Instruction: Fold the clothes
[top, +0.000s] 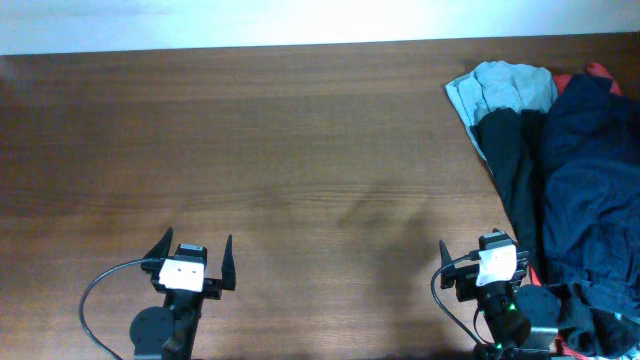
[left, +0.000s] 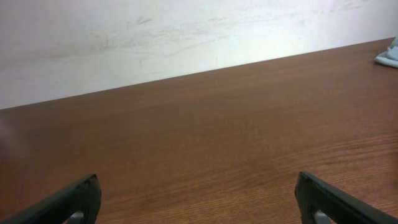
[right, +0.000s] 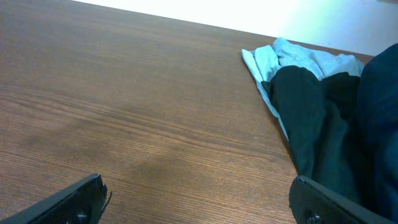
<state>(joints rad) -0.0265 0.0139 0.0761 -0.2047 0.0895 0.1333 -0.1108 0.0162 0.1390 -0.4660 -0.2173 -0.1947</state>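
Observation:
The dark navy-blue shorts (top: 590, 190) lie crumpled in a heap at the table's right edge; their legs and waistband cannot be made out. They also show at the right edge of the right wrist view (right: 384, 118). My right gripper (top: 484, 254) is open and empty at the front, just left of the heap, above bare wood (right: 199, 199). My left gripper (top: 195, 252) is open and empty at the front left, far from the shorts, over bare wood (left: 199, 199).
A long black garment (top: 520, 170) lies along the heap's left side (right: 311, 118). A light blue-grey cloth (top: 505, 88) sits at its far end (right: 298, 56) (left: 390, 55). A red shirt (top: 598, 72) peeks out behind. The brown wooden table (top: 300, 150) meets a white wall.

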